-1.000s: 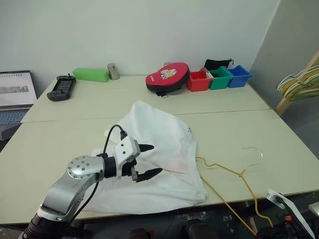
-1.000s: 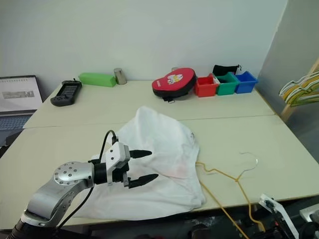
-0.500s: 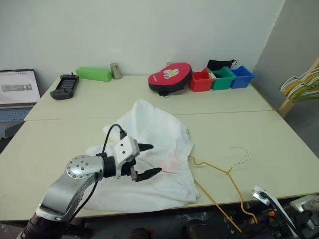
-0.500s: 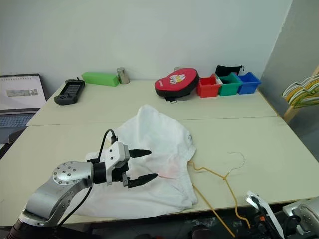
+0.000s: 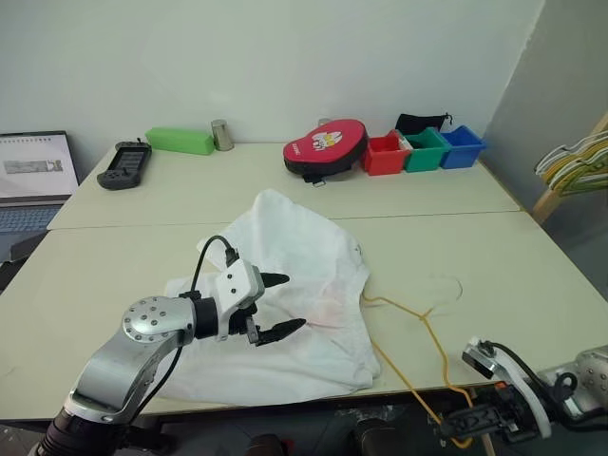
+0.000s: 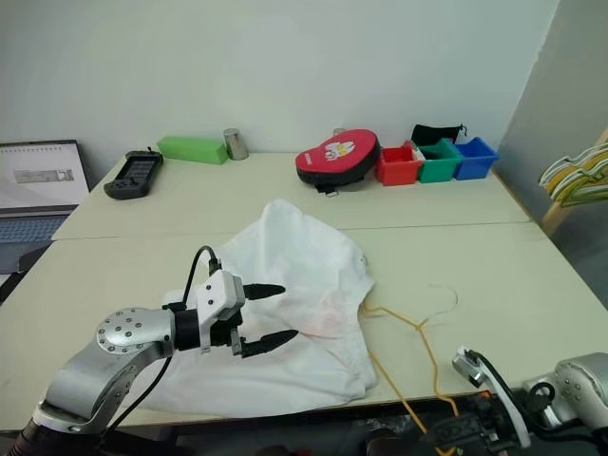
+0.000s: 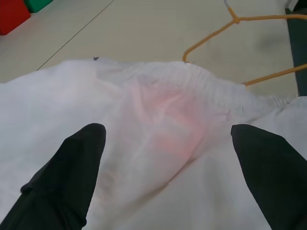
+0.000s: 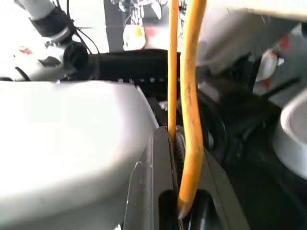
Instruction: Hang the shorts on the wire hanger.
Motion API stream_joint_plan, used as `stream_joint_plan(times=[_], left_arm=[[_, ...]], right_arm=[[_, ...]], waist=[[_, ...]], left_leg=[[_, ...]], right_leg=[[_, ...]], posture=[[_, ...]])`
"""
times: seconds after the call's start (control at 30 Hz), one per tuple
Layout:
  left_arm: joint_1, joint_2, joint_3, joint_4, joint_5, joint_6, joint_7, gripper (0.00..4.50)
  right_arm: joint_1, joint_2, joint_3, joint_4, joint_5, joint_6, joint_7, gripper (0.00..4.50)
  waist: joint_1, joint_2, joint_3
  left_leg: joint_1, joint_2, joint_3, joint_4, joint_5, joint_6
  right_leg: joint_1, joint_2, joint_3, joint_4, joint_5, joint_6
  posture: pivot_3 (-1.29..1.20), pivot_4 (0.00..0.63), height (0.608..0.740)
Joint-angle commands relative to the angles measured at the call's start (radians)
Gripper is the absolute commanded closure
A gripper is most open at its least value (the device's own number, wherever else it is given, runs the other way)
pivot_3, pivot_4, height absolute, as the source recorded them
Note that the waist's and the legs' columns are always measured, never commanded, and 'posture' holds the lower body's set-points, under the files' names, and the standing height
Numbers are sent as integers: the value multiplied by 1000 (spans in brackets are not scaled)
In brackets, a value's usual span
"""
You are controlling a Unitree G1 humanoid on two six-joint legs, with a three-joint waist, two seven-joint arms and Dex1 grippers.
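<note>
shorts spread at table's front edge. left gripper held wide open above them. hanger clamped in closed right gripper below front edge, hook on tabletop. risk: thin wire twisted in pinch, waistband missed.

A pale desk carries the white shorts, a yellow wire hanger partly over its front edge, three coloured bins, a red case, a green box and a black controller.

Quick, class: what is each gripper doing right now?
Left gripper: open, above the shorts, holding nothing.
Right gripper: shut on the wire hanger.
</note>
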Motion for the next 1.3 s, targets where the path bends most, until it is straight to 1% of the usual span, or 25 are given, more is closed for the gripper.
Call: stream_joint_plan(times=[0.03, 0.3, 0.4, 0.57, 0.67, 0.73, 0.87, 1.0, 1.3], left_arm=[[-21, 6, 17, -25, 4, -17, 0, 38], [-34, -1, 11, -20, 7, -18, 0, 38], [-35, -2, 10, -18, 9, -20, -1, 38], [-31, -1, 11, -22, 11, -22, -4, 38], [-30, -1, 13, -22, 12, -24, -5, 38], [-32, -2, 13, -22, 12, -23, -2, 38], [-27, -2, 13, -29, 12, -23, -1, 38], [-26, -2, 13, -30, 14, -25, -1, 38], [-24, -3, 9, -34, 14, -26, -3, 38]], right_arm=[[-55, 44, -35, 63, 52, 16, -72, 4500], [-73, 84, -31, 83, 71, 16, -176, 4500], [-110, 117, -37, 132, 66, 16, -219, 4500], [-133, 96, -21, 80, 111, 16, -188, 4500], [-131, 89, -7, 49, 95, 6, -175, 4500], [-123, 95, 18, 31, 36, -71, -194, 4500], [-179, 150, 20, 145, -29, -84, -250, 4500], [-228, 183, -2, 226, -47, -51, -269, 4500], [-292, 193, -11, 242, -19, -11, -228, 4500]], waist=[[-1, 0, 0], [-1, 1, 0], [-4, 1, 0], [-3, 2, -1], [-3, 2, -1], [-2, 2, -1], [-4, 2, -1], [-5, 2, -1], [-11, 3, -1]], left_leg=[[0, 0, 0, 0, 0, 0], [-1, 0, 0, 0, 0, 0], [0, 0, 0, 0, 0, 0], [0, 0, 0, 0, 0, 0], [-1, 0, 0, -1, 0, 0], [-1, 0, 0, -1, 0, 0], [-1, 0, 0, 0, 0, 0], [0, 0, 1, 0, 0, 0], [0, 0, 2, 1, 0, 0]], right_leg=[[0, 0, 0, 0, 0, 0], [-1, 0, 0, 0, 0, 0], [0, 0, 0, 0, 0, 0], [-1, 0, 0, 0, 0, 1], [-1, 0, 0, 0, 0, 1], [-1, 1, 0, 0, 0, 1], [-1, 1, 0, 0, 0, 1], [0, 0, 1, 0, 1, 1], [-1, 1, 2, 2, 1, 2]], posture=[[-14, 46, 740], [-14, 45, 740], [-14, 44, 740], [-10, 38, 740], [-8, 35, 740], [-8, 35, 740], [-3, 32, 740], [-1, 30, 740], [1, 19, 740]])
